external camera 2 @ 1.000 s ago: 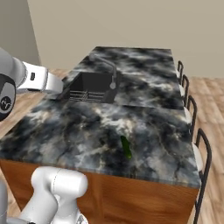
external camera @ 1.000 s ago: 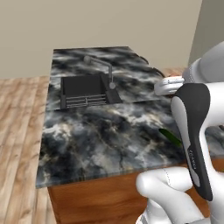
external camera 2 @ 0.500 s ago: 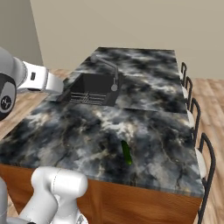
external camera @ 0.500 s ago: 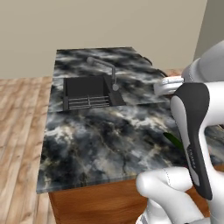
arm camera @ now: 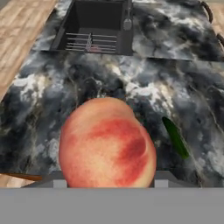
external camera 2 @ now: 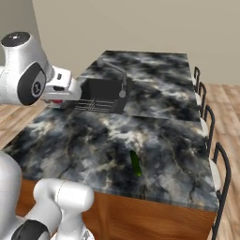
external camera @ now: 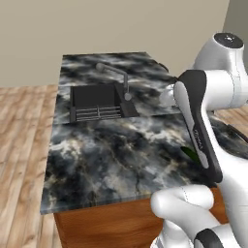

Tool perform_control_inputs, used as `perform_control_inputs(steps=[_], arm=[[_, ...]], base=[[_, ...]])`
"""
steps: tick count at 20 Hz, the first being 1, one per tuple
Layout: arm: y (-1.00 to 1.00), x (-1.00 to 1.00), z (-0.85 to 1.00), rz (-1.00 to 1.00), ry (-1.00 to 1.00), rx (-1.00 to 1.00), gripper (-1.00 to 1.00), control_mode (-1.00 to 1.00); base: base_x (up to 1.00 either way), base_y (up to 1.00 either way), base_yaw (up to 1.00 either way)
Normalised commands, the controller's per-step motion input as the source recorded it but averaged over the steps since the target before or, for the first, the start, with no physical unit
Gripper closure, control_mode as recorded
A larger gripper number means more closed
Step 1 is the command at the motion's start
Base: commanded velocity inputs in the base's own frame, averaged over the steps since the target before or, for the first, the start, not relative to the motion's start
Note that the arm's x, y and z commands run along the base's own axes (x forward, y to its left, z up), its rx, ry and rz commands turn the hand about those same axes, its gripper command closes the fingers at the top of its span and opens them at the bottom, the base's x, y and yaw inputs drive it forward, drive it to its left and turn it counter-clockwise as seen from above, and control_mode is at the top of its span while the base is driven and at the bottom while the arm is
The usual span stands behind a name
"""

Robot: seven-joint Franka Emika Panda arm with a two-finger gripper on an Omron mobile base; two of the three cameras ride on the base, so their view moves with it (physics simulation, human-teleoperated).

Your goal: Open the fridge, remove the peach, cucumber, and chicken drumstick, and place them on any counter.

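Closest to the hand camera, the round peach (arm camera: 107, 143), pale orange with a blotchy red blush and a smooth matte skin, sits low between the jaws of the gripper (arm camera: 105, 183); only the grey tops of the two fingers (arm camera: 59, 183) show at either side of the fruit, set apart by its full width, so the jaws are closed on it at a wide span. The peach hangs above the near part of the counter (arm camera: 52, 87), a polished stone top marbled in black, grey and white, with cloudy pale veins running through dark patches.

Just past the peach, toward the right in the hand view, the slim dark green cucumber (arm camera: 176, 137) lies flat on the stone, a smooth tapered stick set at a slant. From the right base view the cucumber (external camera 2: 135, 163) rests on the near half of the counter (external camera 2: 178, 159), close to its front edge, above the brown wooden cabinet front (external camera 2: 154, 218). In the left base view a green tip of the cucumber (external camera: 190, 153) peeks out beside the white arm.

Further back, a rectangular black sink (external camera 2: 100, 93) is sunk into the stone, with pale ridges along its near floor. A thin grey curved faucet (external camera 2: 119, 75) arches over its right side.

Beyond the counter's right edge stand dark metal chair backs (external camera 2: 206, 117), and light wooden planks (external camera: 19, 126) cover the floor.
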Motion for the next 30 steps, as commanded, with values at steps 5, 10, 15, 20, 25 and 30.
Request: perform_control_inputs(steps=[5,10,15,20,25,30], arm=[[-0.03,0.92,-0.88,0.08,0.39,0.0,1.0,-1.0],[-0.14,0.92,-1.0,0.06,0.33,-0.06,1.0,-1.0],[-0.13,0.58,-1.0,0.01,0.06,-0.08,1.0,-1.0],[-0.12,0.31,-0.98,0.01,0.0,-0.03,1.0,-1.0],[-0.25,0.31,-0.84,0.03,0.0,0.0,1.0,-1.0],[-0.18,0.32,-0.81,0.02,0.0,0.0,1.0,-1.0]], base=[[0.0,0.0,0.0],[0.0,0.0,0.0],[0.0,0.0,0.0],[0.0,0.0,0.0],[0.0,0.0,0.0],[0.0,0.0,0.0]])
